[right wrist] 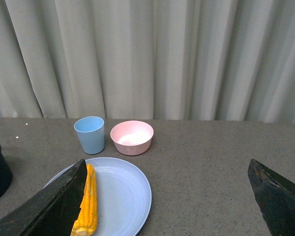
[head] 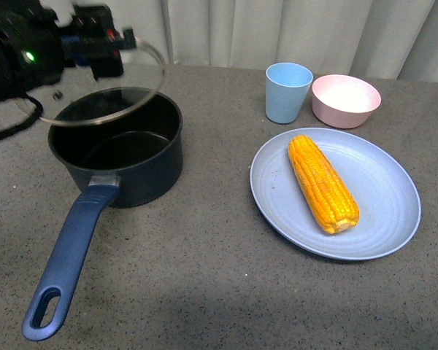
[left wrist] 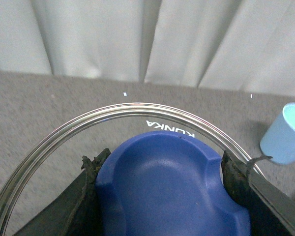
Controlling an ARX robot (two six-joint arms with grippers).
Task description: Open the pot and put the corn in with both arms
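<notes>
A speckled grey table (head: 204,284) carries a navy pot (head: 147,175) at left, its long handle pointing toward the camera, a pale blue plate (head: 383,219) at right, and a blue cup (head: 286,95) just beside a pink bowl (head: 345,102) behind.

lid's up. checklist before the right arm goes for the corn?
1. Lid grip: ok, left gripper shut on the knob.
2. Lid clear of pot mouth: cannot tell; front view shows it tilted, overlapping the far rim.
3. Pot empty: ok.
4. Right gripper open: ok, nothing between.
5. Corn reachable: ok, alone on plate, apart from cup and bowl.
6. Right gripper centred on corn: not ok, corn sits by one finger.
</notes>
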